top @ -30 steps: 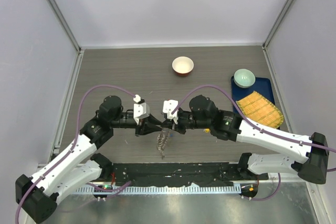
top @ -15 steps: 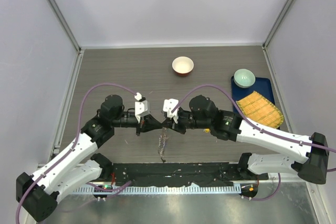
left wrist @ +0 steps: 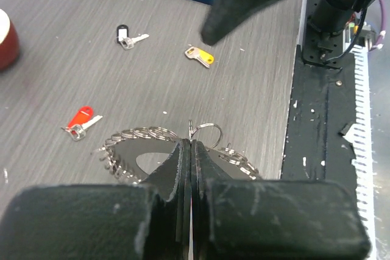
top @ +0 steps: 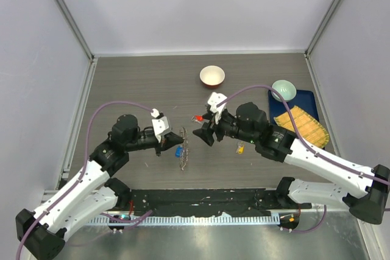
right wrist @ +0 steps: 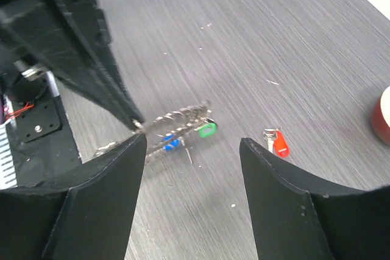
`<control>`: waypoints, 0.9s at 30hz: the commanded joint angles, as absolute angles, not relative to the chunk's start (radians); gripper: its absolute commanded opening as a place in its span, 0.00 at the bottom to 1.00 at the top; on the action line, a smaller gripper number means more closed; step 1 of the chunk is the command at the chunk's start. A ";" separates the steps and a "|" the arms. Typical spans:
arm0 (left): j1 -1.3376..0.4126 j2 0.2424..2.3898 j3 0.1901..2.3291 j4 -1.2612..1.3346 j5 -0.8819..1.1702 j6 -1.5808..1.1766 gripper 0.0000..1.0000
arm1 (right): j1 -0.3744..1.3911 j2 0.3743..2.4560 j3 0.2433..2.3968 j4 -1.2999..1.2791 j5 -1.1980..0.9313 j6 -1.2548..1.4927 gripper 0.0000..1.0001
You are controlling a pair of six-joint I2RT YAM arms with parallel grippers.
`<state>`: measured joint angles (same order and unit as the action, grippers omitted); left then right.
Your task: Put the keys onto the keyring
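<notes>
My left gripper (top: 170,145) (left wrist: 190,145) is shut on the rim of the keyring (top: 183,154) (left wrist: 137,139) (right wrist: 175,117), a grey ring fringed with small silver loops, held on edge well above the table. A blue key (right wrist: 172,144) (top: 178,150) and a green key (right wrist: 207,130) hang on it. My right gripper (top: 203,132) (right wrist: 192,143) stands open and empty to the ring's right, apart from it. Loose on the table lie a red key (top: 197,118) (left wrist: 81,119) (right wrist: 280,143), a yellow key (top: 240,148) (left wrist: 201,56) and a black key (left wrist: 125,35).
A red-and-cream bowl (top: 212,77) stands at the back centre. On the right a blue tray (top: 308,97) carries a pale green bowl (top: 283,90) and a bamboo mat (top: 300,126). A black strip (top: 201,199) runs along the table's near edge.
The two grippers met over the ring a second ago. My right gripper has opened and drawn back to the right. My left gripper has shut and shifted left with the ring.
</notes>
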<state>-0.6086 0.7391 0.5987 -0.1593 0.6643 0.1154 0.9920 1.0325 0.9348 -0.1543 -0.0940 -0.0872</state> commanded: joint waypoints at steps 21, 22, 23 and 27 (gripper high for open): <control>-0.611 0.770 0.744 -0.440 0.500 0.270 0.00 | 0.759 1.288 0.952 -0.160 -0.057 0.052 0.73; -0.611 0.782 0.758 -0.454 0.486 0.267 0.00 | 0.758 1.328 0.959 -0.158 -0.052 0.048 0.73; -0.611 0.790 0.764 -0.468 0.470 0.262 0.00 | 0.750 1.348 0.965 -0.156 -0.051 0.043 0.73; -0.611 0.824 0.781 -0.517 0.333 0.249 0.00 | 0.744 1.451 1.014 -0.143 -0.043 0.003 0.71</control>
